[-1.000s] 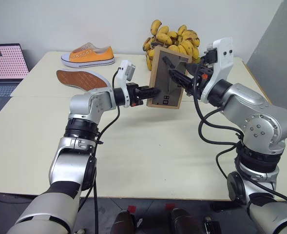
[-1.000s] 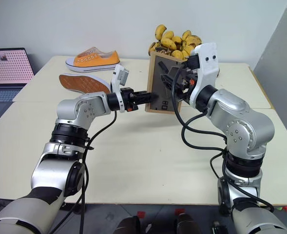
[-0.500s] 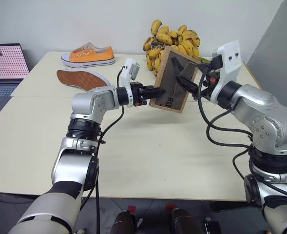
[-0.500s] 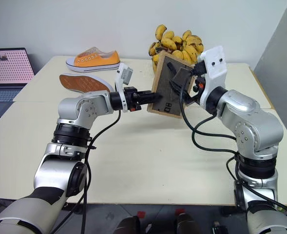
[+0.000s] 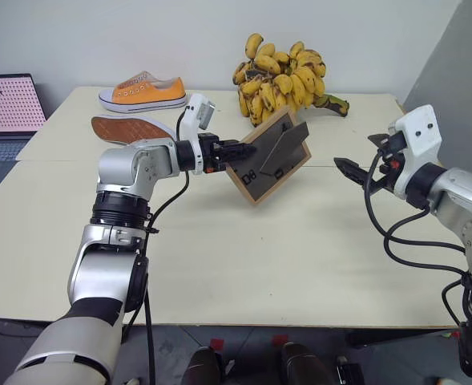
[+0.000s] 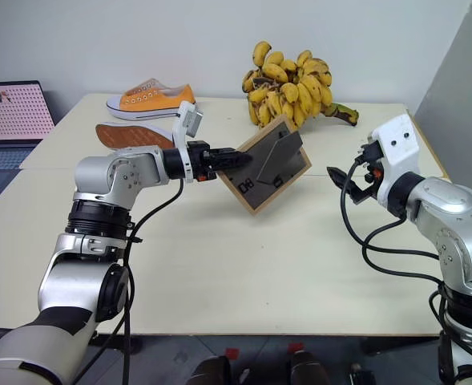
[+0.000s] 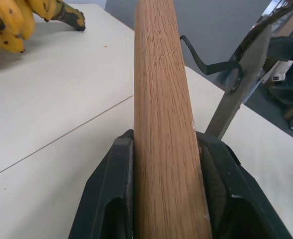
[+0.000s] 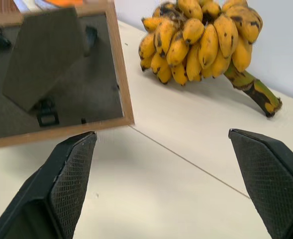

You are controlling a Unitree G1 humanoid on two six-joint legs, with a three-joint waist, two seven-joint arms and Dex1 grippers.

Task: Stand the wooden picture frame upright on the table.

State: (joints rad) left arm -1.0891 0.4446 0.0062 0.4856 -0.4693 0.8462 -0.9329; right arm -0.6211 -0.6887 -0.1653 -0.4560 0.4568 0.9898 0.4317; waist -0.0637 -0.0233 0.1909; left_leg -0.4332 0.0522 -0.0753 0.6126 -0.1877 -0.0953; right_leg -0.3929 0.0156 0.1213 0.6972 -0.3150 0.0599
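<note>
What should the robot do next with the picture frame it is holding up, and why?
Probably lower it. The left end effector grips the wooden picture frame by its edge, tilted above the table, with its prop leg swung out. The right end effector is open and apart, so the left should ease the frame's bottom edge and leg down.

Lab-like room: table with shoes and bananas, laptop, plain walls.
</note>
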